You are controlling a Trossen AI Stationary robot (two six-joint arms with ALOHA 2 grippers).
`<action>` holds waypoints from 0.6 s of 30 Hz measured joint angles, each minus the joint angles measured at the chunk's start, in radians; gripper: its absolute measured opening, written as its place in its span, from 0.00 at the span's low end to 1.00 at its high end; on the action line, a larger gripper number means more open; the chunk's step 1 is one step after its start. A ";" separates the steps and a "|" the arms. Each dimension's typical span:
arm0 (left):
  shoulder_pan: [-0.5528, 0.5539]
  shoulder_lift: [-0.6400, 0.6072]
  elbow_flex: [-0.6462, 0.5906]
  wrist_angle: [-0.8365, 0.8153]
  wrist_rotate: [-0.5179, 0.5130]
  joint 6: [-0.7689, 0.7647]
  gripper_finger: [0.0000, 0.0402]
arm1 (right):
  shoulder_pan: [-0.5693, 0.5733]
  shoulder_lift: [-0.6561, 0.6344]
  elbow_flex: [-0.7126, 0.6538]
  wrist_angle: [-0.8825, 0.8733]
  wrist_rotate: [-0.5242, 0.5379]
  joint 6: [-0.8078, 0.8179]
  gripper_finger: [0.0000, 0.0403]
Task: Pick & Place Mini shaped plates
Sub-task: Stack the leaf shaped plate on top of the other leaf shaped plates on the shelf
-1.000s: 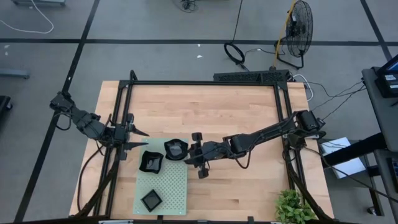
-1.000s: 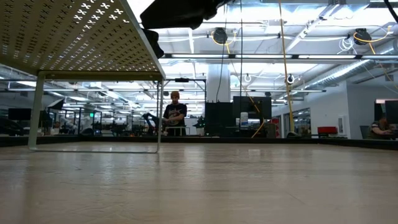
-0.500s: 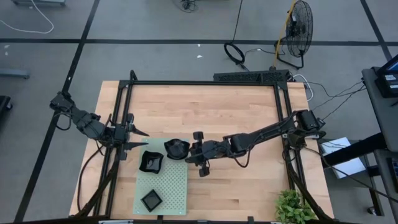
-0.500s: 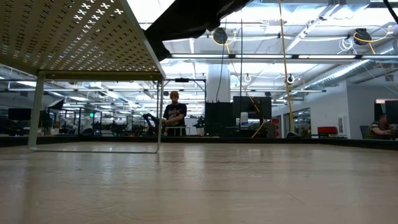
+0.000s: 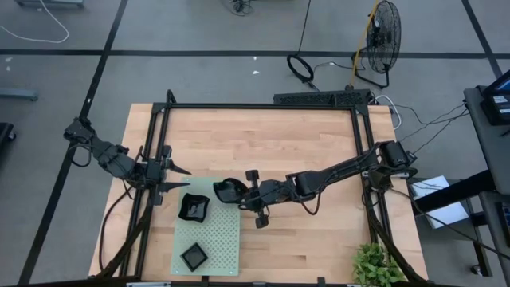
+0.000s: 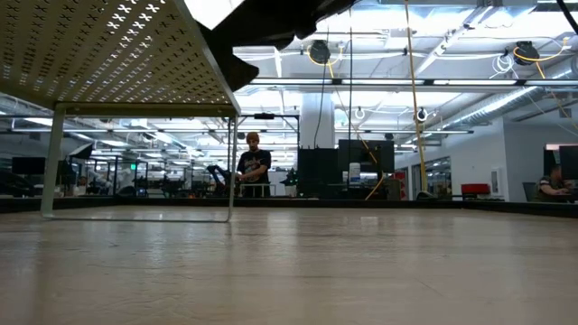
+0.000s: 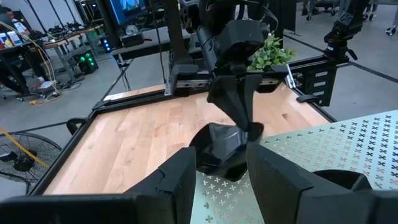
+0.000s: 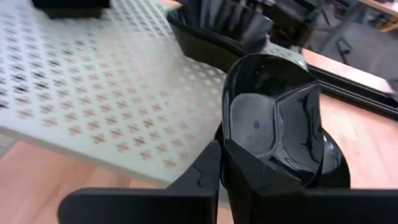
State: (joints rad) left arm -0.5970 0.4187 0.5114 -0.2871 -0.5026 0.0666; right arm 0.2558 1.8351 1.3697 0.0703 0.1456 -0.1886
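Three mini shaped plates show, all glossy black. One wavy-edged plate (image 5: 194, 207) and one square plate (image 5: 193, 256) rest flat on the pale green perforated mat (image 5: 215, 239). A third plate (image 5: 229, 190) is tilted at the mat's far right corner, and my right gripper (image 5: 241, 194) is shut on it. The right wrist view looks into this plate's hollow (image 8: 273, 124). My left gripper (image 5: 187, 178) waits open at the table's left side, level, pointing at the held plate (image 7: 221, 149). My right gripper pinches the plate's rim (image 7: 241, 132) on the side toward the table's right, between its two fingers (image 7: 239, 102). It comes slanting down from the right. The plate is tilted, hollow toward the gripper. I cannot tell whether its low side (image 7: 214, 169) rests on the mat's corner.
The mat is a raised shelf on thin legs (image 6: 52, 162). A black frame (image 5: 263, 106) runs round the table. A green plant (image 5: 376, 267) stands at the near right corner. Bare wood (image 5: 263, 143) lies far of the arms. A person (image 6: 252, 167) stands beyond the table.
My right gripper has shut on the plate at the mat's far right corner. The plate lay flat and now stands tilted, drawn slightly toward the table's right.
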 joint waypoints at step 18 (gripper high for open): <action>0.000 0.000 0.000 0.000 0.000 0.000 0.37 | 0.008 0.000 0.000 0.024 -0.096 -0.140 0.00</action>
State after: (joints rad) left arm -0.5971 0.4187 0.5114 -0.2868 -0.5022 0.0666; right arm 0.2642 1.8351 1.3697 0.0939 0.0498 -0.3287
